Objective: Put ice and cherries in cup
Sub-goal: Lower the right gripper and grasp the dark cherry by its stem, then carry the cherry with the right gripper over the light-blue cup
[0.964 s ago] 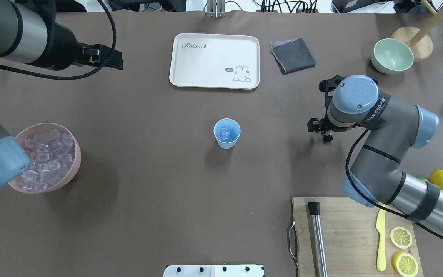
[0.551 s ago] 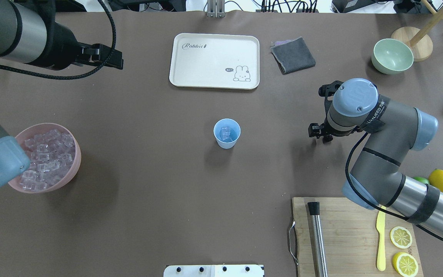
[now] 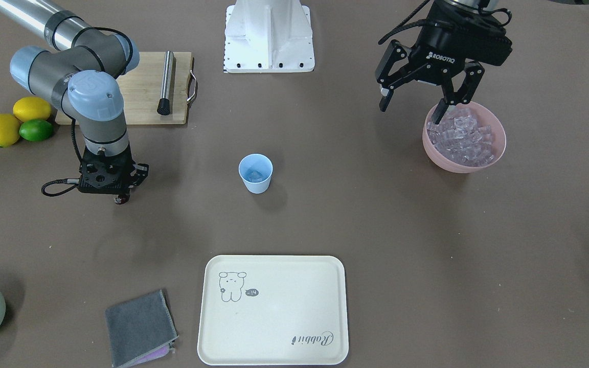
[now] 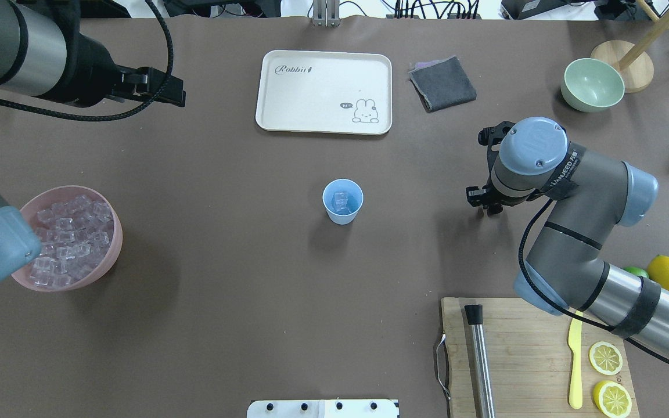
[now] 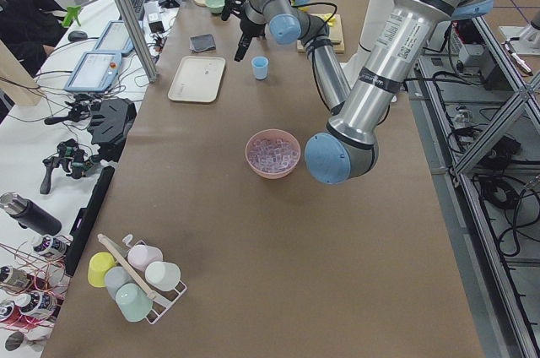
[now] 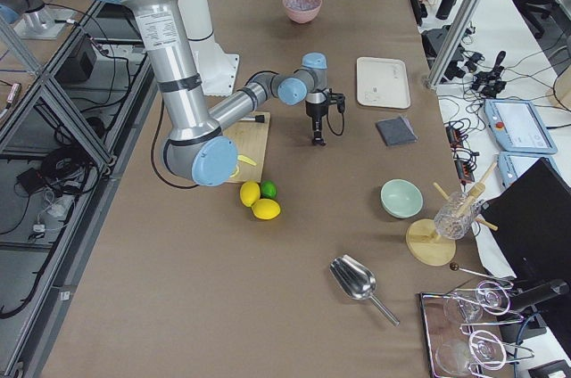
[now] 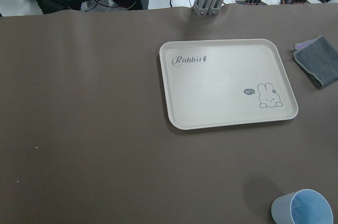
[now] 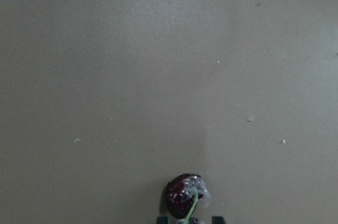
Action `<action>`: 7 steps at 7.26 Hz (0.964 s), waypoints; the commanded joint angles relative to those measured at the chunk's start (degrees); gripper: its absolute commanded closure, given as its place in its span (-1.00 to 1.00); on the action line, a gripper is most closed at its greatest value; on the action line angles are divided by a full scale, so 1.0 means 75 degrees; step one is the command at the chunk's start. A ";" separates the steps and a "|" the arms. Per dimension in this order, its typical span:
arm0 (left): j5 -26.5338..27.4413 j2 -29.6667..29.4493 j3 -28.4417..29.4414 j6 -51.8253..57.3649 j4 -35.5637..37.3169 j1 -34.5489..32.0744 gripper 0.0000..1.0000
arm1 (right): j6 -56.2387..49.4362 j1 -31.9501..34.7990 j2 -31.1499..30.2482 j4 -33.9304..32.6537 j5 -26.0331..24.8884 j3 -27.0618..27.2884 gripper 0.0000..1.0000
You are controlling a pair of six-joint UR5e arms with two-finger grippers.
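Note:
The light-blue cup (image 4: 342, 201) stands upright mid-table with a few cubes of ice (image 4: 340, 201) inside. More ice (image 3: 460, 137) fills the pink bowl (image 3: 499, 153) at my left. My left gripper (image 3: 412, 110) hangs open and empty high above the table, beyond that bowl toward the tray. Well to the cup's right, my right gripper (image 3: 115, 198) points straight down, close to the table. The right wrist view shows the dark glossy cherries (image 8: 185, 195) between its two fingertips at the bottom edge. In the overhead view the wrist hides the cherries.
A cream rabbit tray (image 4: 323, 93) and a folded grey cloth (image 4: 442, 83) lie beyond the cup. A pale green bowl (image 4: 593, 84) sits far right. Near the right arm lie a cutting board (image 4: 520, 348) with a metal rod, yellow knife and lemon halves, plus whole lemons and a lime (image 3: 18, 120).
My right wrist shifted slightly over the cherries, which showed beside the gripper a second ago and are now covered in the overhead view. The left arm barely moved.

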 commanded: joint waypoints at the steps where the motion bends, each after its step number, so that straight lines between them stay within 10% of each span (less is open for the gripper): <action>1: -0.0006 0.0001 -0.0006 0.0000 0.0003 -0.0001 -0.95 | -0.0010 0.0010 0.0018 0.0035 -0.0004 -0.0104 0.21; 4: -0.0006 -0.0045 0.0006 0.0012 0.0084 -0.0013 -0.95 | 0.0001 0.0069 0.0029 0.0047 0.0066 -0.0081 1.00; 7: -0.0018 -0.0080 0.0006 0.0012 0.0249 -0.0001 -0.95 | -0.0080 0.0478 0.0099 0.0012 0.0464 0.0164 1.00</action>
